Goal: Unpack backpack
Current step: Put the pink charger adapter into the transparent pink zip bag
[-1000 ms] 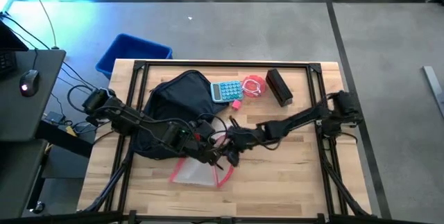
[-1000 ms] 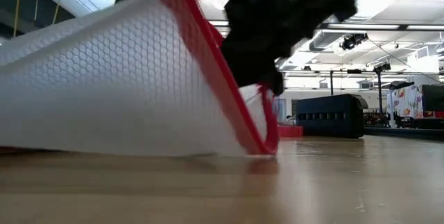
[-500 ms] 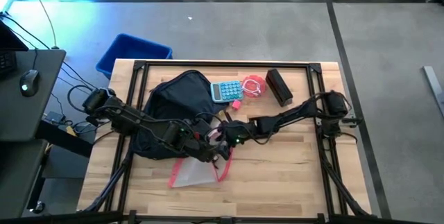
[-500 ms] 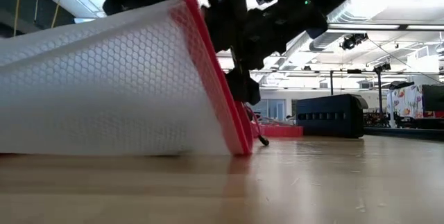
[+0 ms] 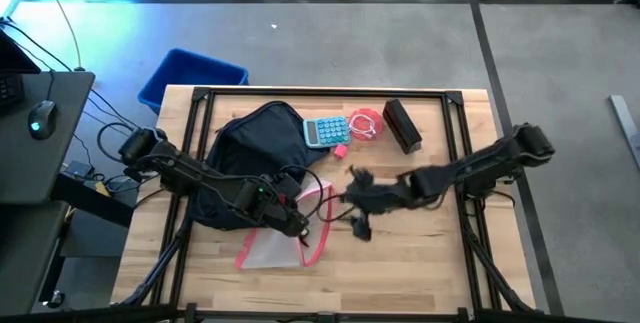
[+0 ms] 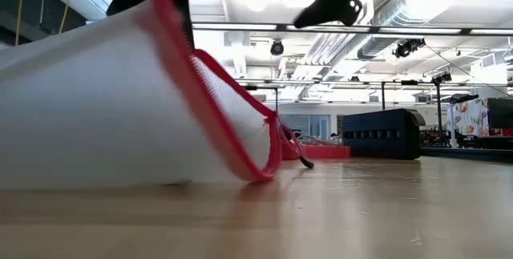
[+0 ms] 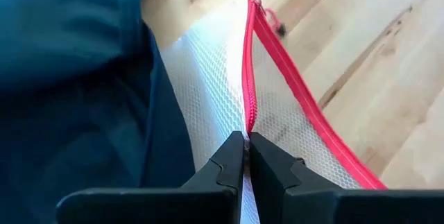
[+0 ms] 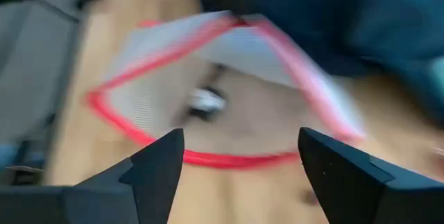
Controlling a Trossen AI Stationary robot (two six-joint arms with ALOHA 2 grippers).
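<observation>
The dark navy backpack (image 5: 255, 143) lies on the table's left half. A white mesh pouch (image 5: 272, 250) with a red zipper rim lies on the table just in front of it, and its mouth (image 6: 232, 123) gapes toward the table's right. My left gripper (image 5: 297, 225) is shut on the pouch's rim. My right gripper (image 5: 351, 205) is partly open just right of the pouch and touches nothing. In the right wrist view (image 8: 241, 134) it faces the pouch's open mouth (image 8: 208, 106). My left gripper pinches the red zipper edge (image 7: 245, 116) of the pouch's mouth between its two fingers. It comes slanting down from the table's left, over the backpack. That edge is held up off the table, and the pouch's underside (image 6: 120, 180) rests on the table.
A teal calculator (image 5: 327, 130), a pink coiled cord (image 5: 367, 125) and a small black box (image 5: 402, 125) lie at the far middle. A blue bin (image 5: 190, 75) stands on the floor beyond the far left corner. Bare wood lies at the near right.
My right gripper has drawn back from the pouch's red rim toward the table's right edge. The pouch's mouth, partly open a second ago, now gapes in a loop. My left gripper has kept its hold on the rim.
</observation>
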